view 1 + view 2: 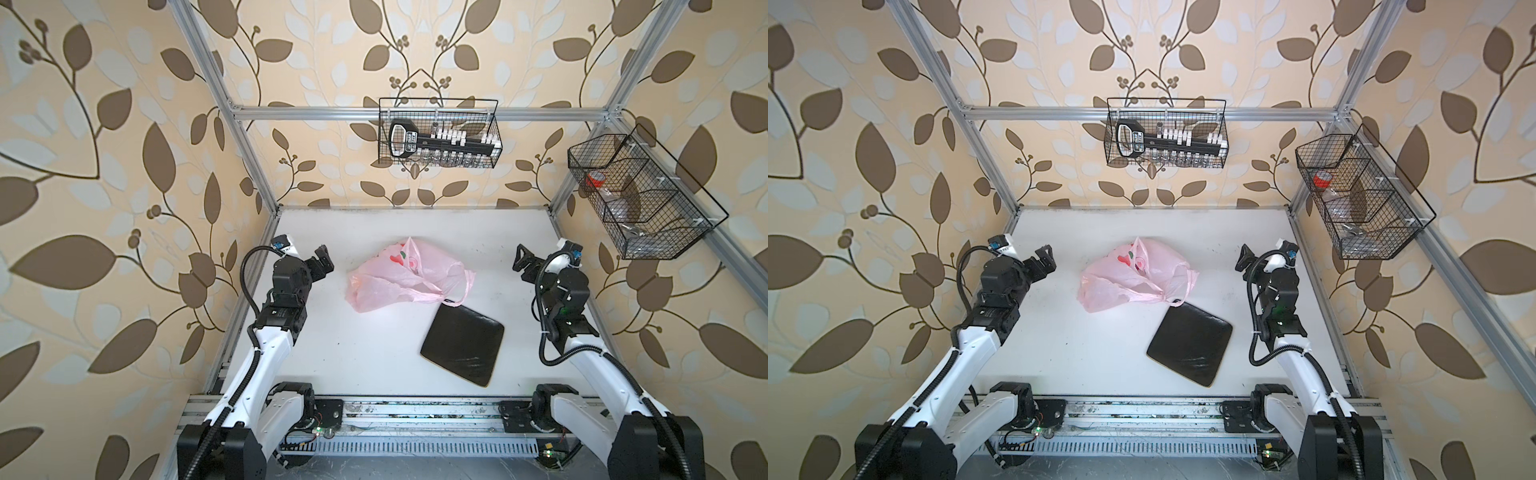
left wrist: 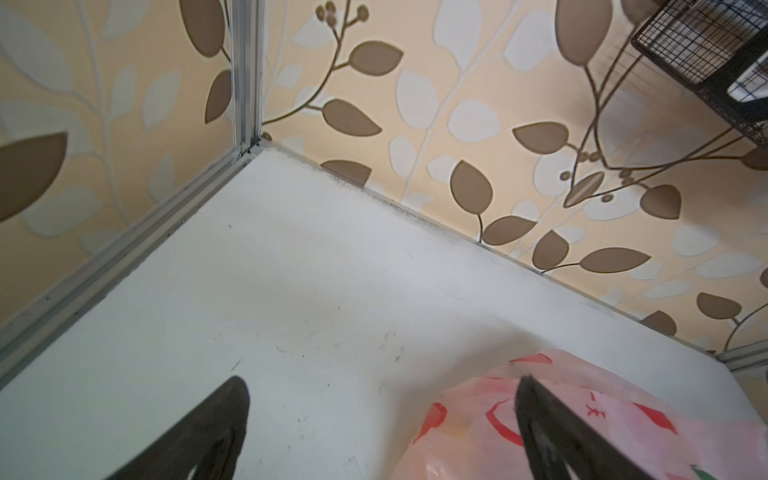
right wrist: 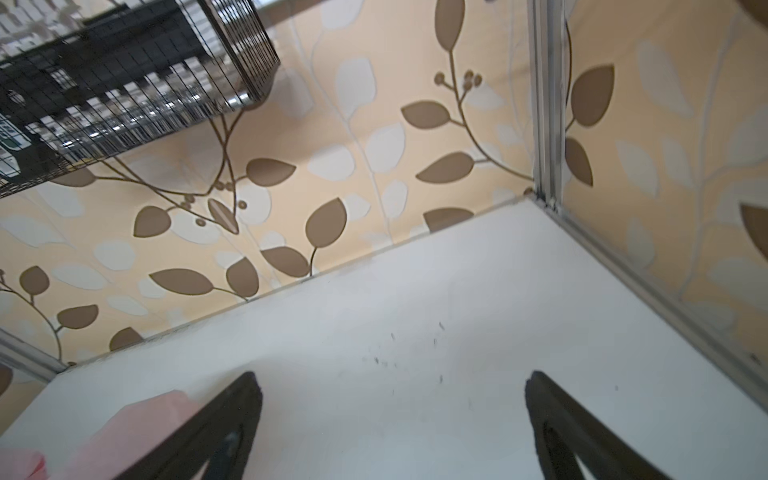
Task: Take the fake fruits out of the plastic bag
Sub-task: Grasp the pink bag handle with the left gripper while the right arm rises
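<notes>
The plastic bag [image 1: 409, 276] [image 1: 1138, 276] lies crumpled on the white table [image 1: 353, 353], near the middle and toward the back wall. It is pale pink and translucent. One loop handle [image 1: 459, 293] trails toward the near side and reaches the far corner of the square black plate [image 1: 461, 345] [image 1: 1190, 343]. The plate lies flat on the table, just in front of the bag and right of centre.

Red and green patches show at the far end of the bag. We cannot tell whether these are the fake fruits or the print on the film.

The left gripper [image 1: 326, 259] [image 1: 1047, 257] hovers left of the bag, apart from it, with its jaws spread wide and nothing between them. In the left wrist view [image 2: 382, 380], one finger overlaps the bag's printed film. We cannot tell from this view alone whether it touches.

The right gripper [image 1: 519, 257] [image 1: 1244, 255] hovers right of the bag, well apart from it. Its jaws are also spread and hold nothing. The right wrist view [image 3: 393, 374] shows bare table between the fingers.

A wire basket [image 1: 438, 133] hangs on the back rail, and a second basket [image 1: 640, 195] hangs on the right frame.
</notes>
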`<move>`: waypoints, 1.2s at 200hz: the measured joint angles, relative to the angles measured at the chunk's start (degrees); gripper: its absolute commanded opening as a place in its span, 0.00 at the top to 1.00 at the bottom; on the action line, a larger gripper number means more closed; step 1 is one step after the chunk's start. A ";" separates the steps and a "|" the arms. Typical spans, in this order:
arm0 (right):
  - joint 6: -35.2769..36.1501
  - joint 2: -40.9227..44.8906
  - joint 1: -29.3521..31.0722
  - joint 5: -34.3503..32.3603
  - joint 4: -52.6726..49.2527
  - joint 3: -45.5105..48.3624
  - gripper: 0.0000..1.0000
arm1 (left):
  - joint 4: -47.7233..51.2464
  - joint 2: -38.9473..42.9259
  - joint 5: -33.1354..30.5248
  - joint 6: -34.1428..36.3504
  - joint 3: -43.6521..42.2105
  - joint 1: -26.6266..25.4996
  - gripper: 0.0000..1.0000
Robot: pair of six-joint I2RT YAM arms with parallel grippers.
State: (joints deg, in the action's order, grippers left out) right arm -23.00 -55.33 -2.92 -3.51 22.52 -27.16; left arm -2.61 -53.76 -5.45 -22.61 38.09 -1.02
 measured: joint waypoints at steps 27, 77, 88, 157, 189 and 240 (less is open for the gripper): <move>-5.25 2.12 -0.37 6.56 -10.86 -1.16 0.04 | 8.13 0.11 7.10 -5.53 5.90 0.00 0.01; -9.16 7.78 0.07 17.42 -24.06 -2.97 0.06 | 22.10 -2.27 18.49 -7.67 15.43 -10.34 0.01; -9.44 9.42 0.31 18.73 -26.18 -2.95 0.06 | 25.20 -2.23 17.77 -6.84 17.70 -16.48 0.01; -10.19 15.72 0.57 21.31 -34.88 -2.95 0.06 | 44.30 -6.45 1.29 -3.30 30.77 -43.08 0.01; -9.94 16.22 0.57 21.35 -37.31 -2.95 0.06 | 49.70 -7.74 -3.80 4.42 36.68 -50.38 0.01; -9.55 16.37 0.57 21.97 -38.93 -2.97 0.06 | 52.63 -12.28 -2.34 22.43 44.85 -56.08 0.01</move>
State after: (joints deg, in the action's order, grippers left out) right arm -32.56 -38.96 -2.35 18.46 -16.40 -30.13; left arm 50.02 -66.04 -7.79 -0.19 82.94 -57.10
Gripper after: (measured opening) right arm 0.940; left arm 0.989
